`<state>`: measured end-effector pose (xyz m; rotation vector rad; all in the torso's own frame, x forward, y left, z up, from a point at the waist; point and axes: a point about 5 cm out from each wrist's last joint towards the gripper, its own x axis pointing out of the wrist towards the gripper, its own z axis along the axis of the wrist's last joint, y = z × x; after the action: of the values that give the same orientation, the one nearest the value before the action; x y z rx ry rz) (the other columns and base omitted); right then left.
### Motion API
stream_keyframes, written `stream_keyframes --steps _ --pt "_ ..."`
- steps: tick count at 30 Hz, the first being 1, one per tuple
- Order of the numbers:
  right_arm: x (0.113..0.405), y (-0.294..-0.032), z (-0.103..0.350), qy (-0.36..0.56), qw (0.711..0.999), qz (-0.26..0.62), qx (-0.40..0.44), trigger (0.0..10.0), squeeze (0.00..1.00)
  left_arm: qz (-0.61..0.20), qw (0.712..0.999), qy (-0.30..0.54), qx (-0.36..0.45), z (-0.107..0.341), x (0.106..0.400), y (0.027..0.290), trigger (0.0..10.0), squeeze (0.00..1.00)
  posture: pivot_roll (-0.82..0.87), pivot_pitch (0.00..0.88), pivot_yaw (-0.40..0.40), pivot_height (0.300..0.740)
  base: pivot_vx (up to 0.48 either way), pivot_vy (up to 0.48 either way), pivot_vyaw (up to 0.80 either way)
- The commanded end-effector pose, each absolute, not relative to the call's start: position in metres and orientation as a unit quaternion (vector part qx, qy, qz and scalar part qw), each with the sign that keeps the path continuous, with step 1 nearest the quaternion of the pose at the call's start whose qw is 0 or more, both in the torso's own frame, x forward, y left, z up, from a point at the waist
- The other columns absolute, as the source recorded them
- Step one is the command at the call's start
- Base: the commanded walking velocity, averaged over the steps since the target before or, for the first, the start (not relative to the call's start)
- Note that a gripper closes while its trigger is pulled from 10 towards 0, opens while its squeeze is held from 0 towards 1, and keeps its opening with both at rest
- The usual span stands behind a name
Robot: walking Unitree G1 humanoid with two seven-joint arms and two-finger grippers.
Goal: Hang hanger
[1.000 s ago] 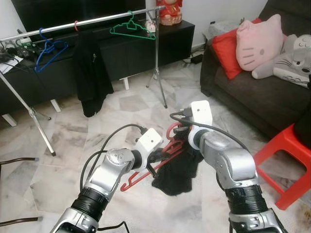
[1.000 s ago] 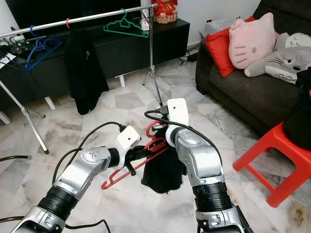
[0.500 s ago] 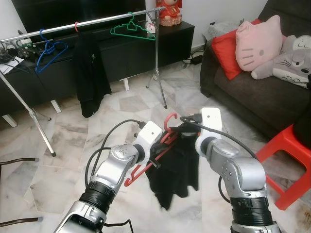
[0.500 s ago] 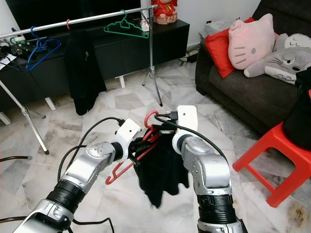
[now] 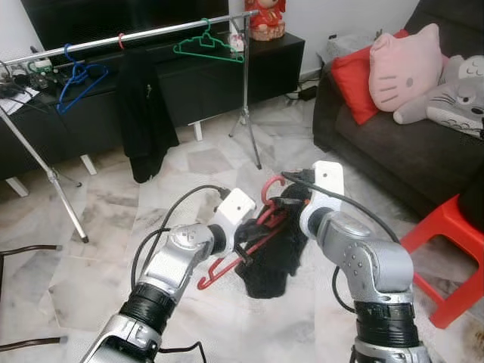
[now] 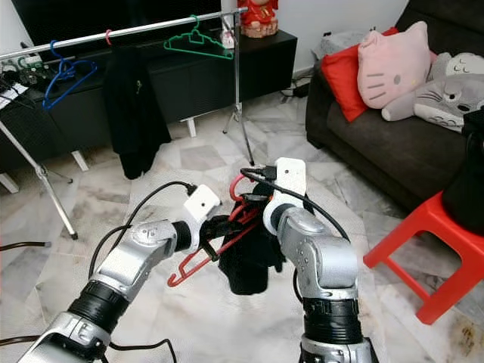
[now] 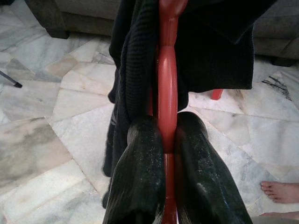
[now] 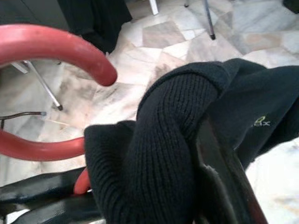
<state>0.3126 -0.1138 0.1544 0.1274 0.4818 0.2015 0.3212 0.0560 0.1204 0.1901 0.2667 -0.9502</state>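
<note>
Since a second ago the red hanger point(image 5: 249, 242) and the black knit garment point(image 5: 274, 253) draped on it have stayed at about the same height off the marble floor point(image 5: 91, 257), and the cloth now hangs bunched rather than stretched long. The left tool point(image 7: 161, 154) has stayed on the hanger's bar, and the right tool point(image 8: 205, 154) has moved slightly outward, still at the garment near the hook.

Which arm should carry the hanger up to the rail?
Left, probably. The left tool is shut on the red hanger; the right tool is bunched in the black garment, short of the rail.
</note>
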Motion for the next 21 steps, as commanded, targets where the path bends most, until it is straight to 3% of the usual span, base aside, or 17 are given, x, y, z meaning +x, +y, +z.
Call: stream_keyframes --steps 1,7,15,21 --pt "0.312 -0.115 0.162 0.221 0.969 0.096 0.063 10.0 0.00 -0.469 0.870 0.118 0.096 0.128 0.320 0.053 10.0 0.00 -0.09 0.000 -0.014 0.727 0.000 0.000 0.00" --pt "0.318 -0.128 0.160 0.221 0.972 0.062 0.057 10.0 0.00 -0.473 0.851 0.165 0.159 0.113 0.316 0.065 10.0 0.00 -0.09 0.000 -0.014 0.727 0.000 0.000 0.00" --pt "0.318 -0.127 0.158 0.224 0.972 0.062 0.045 10.0 0.00 -0.382 0.895 0.174 0.150 0.113 0.333 0.079 10.0 0.00 -0.09 0.000 -0.014 0.727 0.000 0.000 0.00" --pt "0.315 -0.116 0.161 0.223 0.968 0.103 0.048 10.0 0.00 -0.431 0.877 0.168 0.131 0.116 0.325 0.068 10.0 0.00 -0.09 0.000 -0.014 0.727 0.000 0.000 0.00"
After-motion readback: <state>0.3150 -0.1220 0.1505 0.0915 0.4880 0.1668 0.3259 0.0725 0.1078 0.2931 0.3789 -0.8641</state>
